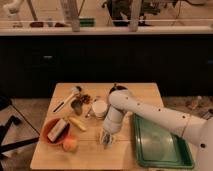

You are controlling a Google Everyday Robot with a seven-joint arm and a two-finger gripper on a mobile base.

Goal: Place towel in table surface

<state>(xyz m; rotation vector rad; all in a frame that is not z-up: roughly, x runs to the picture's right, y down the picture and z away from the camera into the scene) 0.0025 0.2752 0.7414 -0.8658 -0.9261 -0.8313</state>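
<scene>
My white arm reaches in from the right over the wooden table (145,95). The gripper (106,137) points down and sits low over the front middle of the table top. A small pale bundle (104,142), which looks like the towel, lies at the gripper's tip against the table. I cannot tell whether the gripper is still touching it. The arm hides the table just behind the gripper.
A green tray (159,145) lies right of the gripper. A white cup (99,107) stands just behind it. To the left are a banana (77,123), a red bowl (54,131), an orange fruit (70,145), a utensil (66,99) and small dark items (78,106).
</scene>
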